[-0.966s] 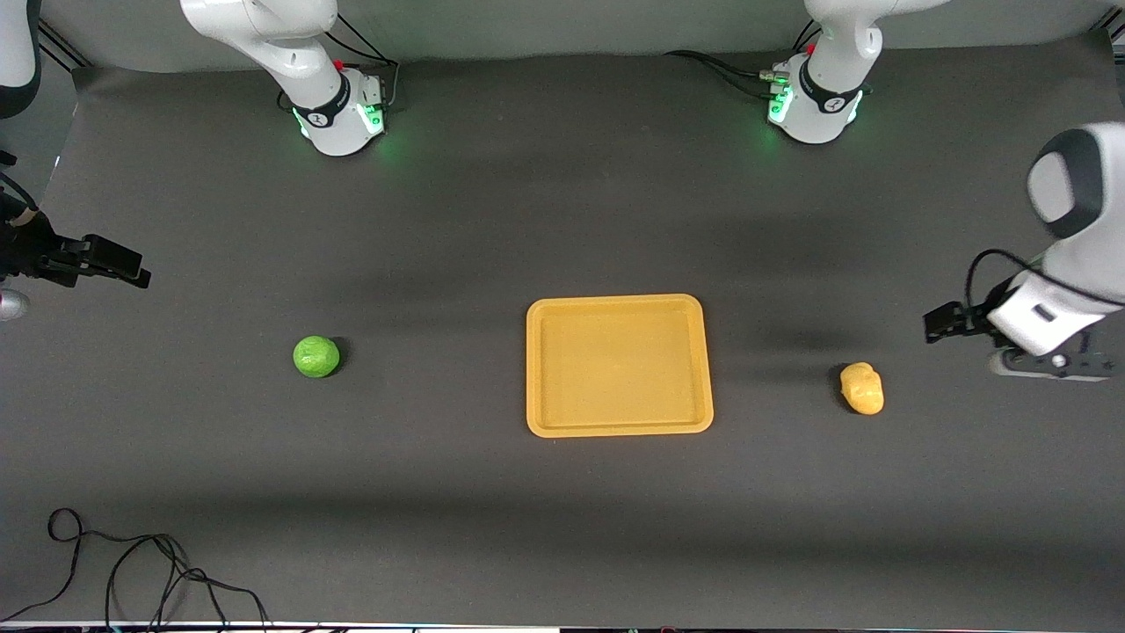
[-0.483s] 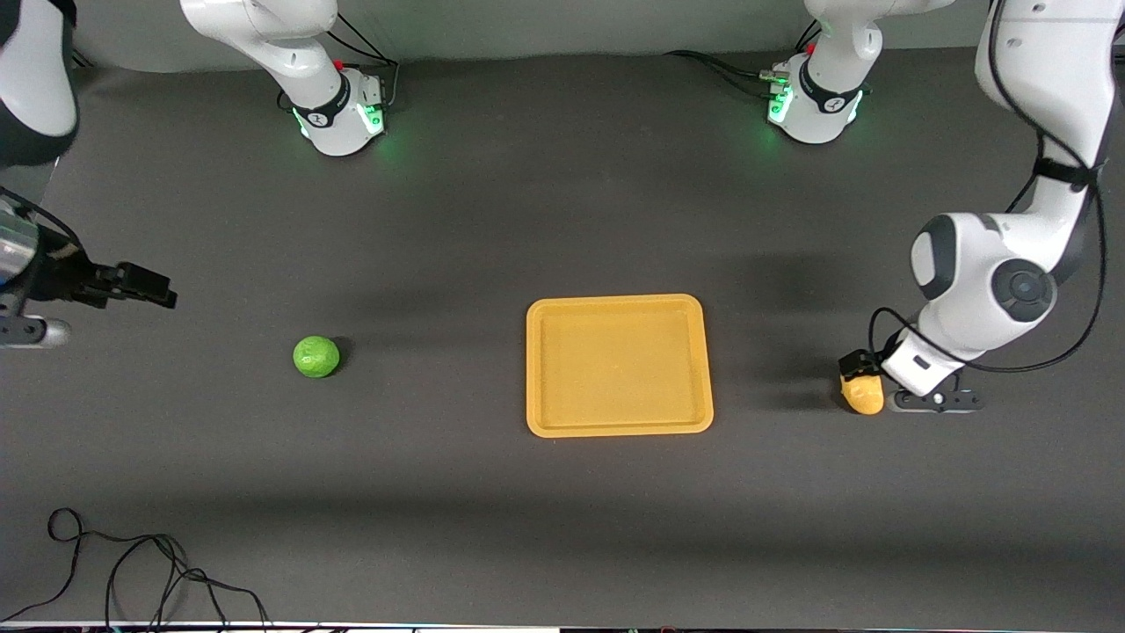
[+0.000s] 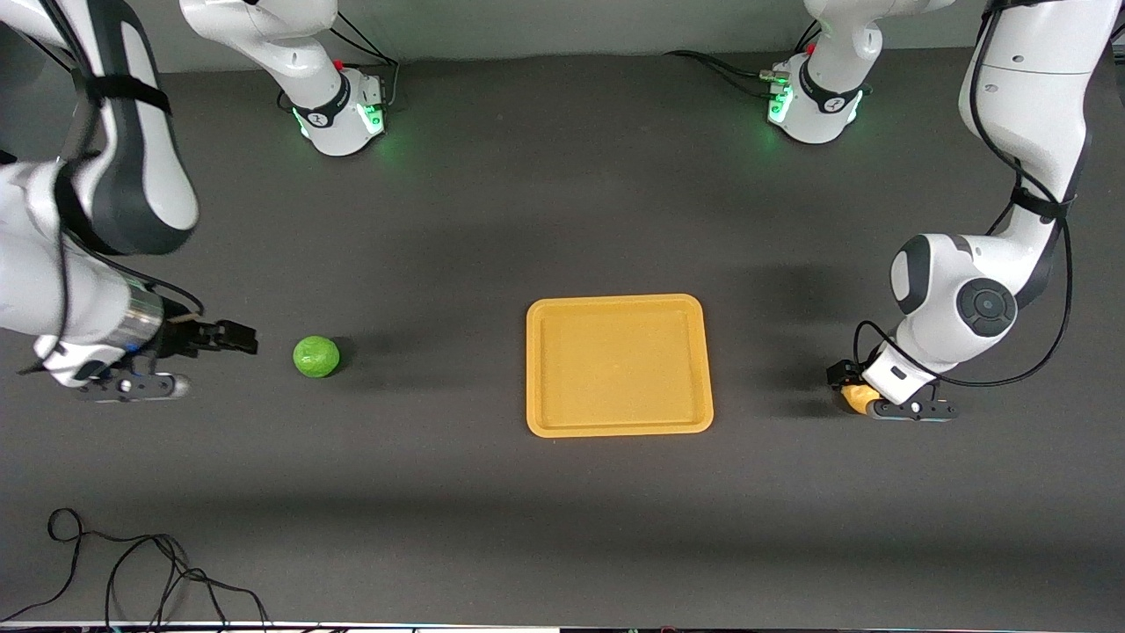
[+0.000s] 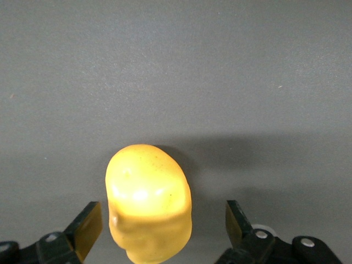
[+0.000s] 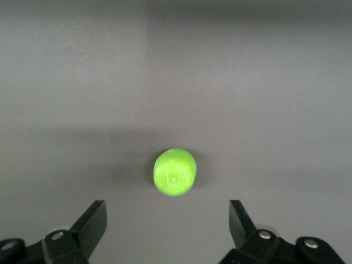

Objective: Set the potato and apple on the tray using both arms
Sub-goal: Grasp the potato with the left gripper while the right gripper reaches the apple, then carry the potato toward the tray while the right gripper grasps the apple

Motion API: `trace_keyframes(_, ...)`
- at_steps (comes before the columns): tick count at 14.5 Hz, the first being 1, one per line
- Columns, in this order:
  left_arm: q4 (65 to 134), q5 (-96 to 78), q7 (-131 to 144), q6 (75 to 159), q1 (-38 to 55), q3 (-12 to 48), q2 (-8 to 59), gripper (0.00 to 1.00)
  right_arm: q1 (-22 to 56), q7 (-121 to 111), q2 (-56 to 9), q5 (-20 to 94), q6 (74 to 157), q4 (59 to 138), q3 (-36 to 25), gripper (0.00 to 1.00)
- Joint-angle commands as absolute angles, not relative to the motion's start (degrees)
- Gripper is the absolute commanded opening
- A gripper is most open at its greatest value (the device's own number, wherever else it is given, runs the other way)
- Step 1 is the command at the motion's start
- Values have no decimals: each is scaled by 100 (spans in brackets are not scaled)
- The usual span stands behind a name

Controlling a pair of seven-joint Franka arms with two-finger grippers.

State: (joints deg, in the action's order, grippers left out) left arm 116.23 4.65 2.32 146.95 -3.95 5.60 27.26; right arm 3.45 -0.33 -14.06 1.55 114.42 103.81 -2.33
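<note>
The left gripper is hanging low over the potato at the left arm's end of the table, its jaws spread wide; in the left wrist view the two fingers are flanking the potato with bare mat showing on either side of it, not touching it. The right gripper is hanging well above the table just short of the apple at the right arm's end, jaws likewise parted, and the right wrist view is showing the apple ahead of the fingertips, centred between them but not yet within them. Open dark mat is lying all around both items. The tray is resting mid-table between the two, well apart from each, with nothing in it and a clear stretch of mat running from each item to its rim. The potato is showing as a lumpy, glossy yellow-orange lump, oblong and bumpy, with a bright highlight on top. The apple is showing as a small round bright-green ball with a dimple. A black cable is lying coiled near the table's edge closest to the front camera, toward the right arm's end, far from everything else.
</note>
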Motion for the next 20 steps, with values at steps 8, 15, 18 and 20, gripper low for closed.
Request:
trace_keyframes(8,11549,703,492,15056,-352,501,2998,43,369,-132,-2117,246,13464,11865,-264,99)
trace_keyframes(15,10646,677,1975,11694,797,571,1582,30,483,-35,-2671,438,14123,11900,-255,99)
trace_keyframes(18,10415,615,2976,11531,1702,571,1678,30,483,-26,-2690,536,14265,12067,-264,86)
trace_keyframes(20,10362,615,3574,11820,2186,571,1958,30,475,-35,-2646,536,14169,12111,-264,76)
